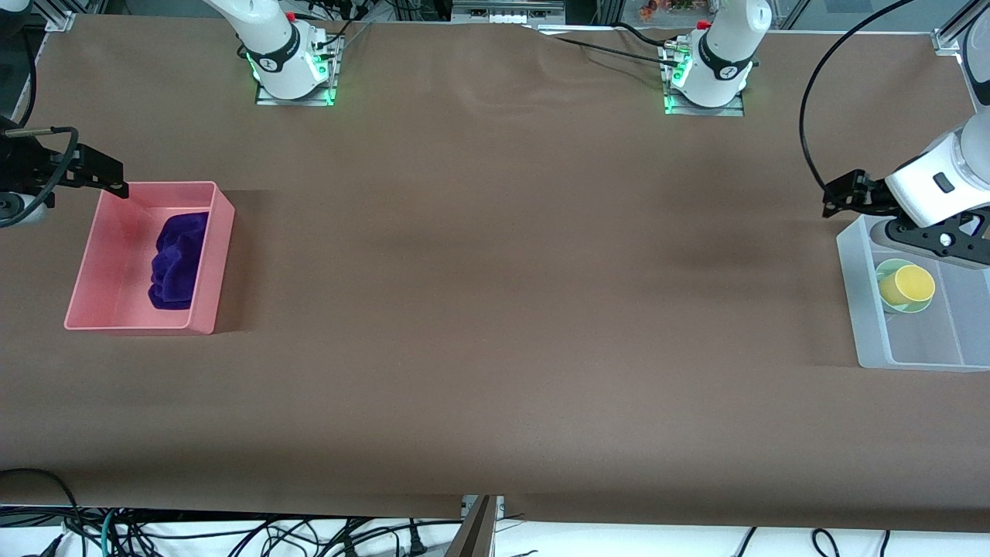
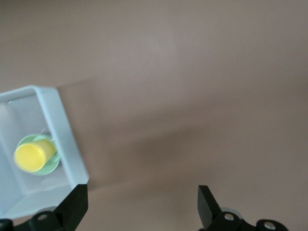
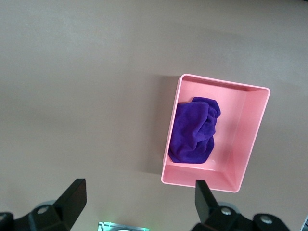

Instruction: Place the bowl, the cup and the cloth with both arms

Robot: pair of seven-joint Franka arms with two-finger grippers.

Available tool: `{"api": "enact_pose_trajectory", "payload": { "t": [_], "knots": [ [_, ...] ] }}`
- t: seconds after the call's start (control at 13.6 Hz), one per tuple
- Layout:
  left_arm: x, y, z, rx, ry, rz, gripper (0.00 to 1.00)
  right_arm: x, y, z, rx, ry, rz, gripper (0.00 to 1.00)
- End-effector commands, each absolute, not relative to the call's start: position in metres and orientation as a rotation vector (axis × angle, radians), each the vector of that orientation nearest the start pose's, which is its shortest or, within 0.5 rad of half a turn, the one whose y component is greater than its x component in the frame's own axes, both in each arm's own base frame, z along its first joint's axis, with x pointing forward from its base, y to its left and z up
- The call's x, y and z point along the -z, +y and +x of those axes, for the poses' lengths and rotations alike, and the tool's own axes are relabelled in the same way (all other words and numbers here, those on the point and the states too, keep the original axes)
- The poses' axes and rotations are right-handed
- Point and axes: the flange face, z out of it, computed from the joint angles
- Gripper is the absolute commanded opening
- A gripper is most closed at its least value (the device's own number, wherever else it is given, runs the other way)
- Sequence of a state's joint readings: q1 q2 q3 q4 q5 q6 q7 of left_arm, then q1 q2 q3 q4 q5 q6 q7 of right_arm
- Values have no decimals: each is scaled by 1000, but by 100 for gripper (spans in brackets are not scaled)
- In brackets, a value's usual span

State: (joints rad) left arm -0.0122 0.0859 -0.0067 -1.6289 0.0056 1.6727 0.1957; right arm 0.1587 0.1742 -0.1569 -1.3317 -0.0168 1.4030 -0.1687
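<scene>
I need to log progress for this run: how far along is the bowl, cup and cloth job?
It looks essentially finished. The cloth lies in the pink bin at the right arm's end. The cup sits in the bowl, inside the clear bin at the left arm's end. Nothing is in hand: the left gripper and right gripper are open and empty. Nothing looks left to place.

Brown table (image 1: 495, 309): pink bin (image 1: 209, 294), seemingly translucent white bin (image 1: 870, 325) at ends.
</scene>
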Motion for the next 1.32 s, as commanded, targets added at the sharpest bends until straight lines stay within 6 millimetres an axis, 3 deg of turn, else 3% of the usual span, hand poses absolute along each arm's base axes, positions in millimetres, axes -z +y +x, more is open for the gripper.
{"api": "enact_pose_trajectory", "payload": {
  "t": [0.0,0.37,1.25],
  "knots": [
    [-546,-8,548,92,207,-3163,100,-626,6,588,-158,-257,-3176,100],
    [-543,-12,550,38,251,-3090,100,-626,4,588,-157,-250,-3175,100],
    [-540,1,550,14,209,-3107,100,-626,0,588,-157,-240,-3174,100]
  ]
}}
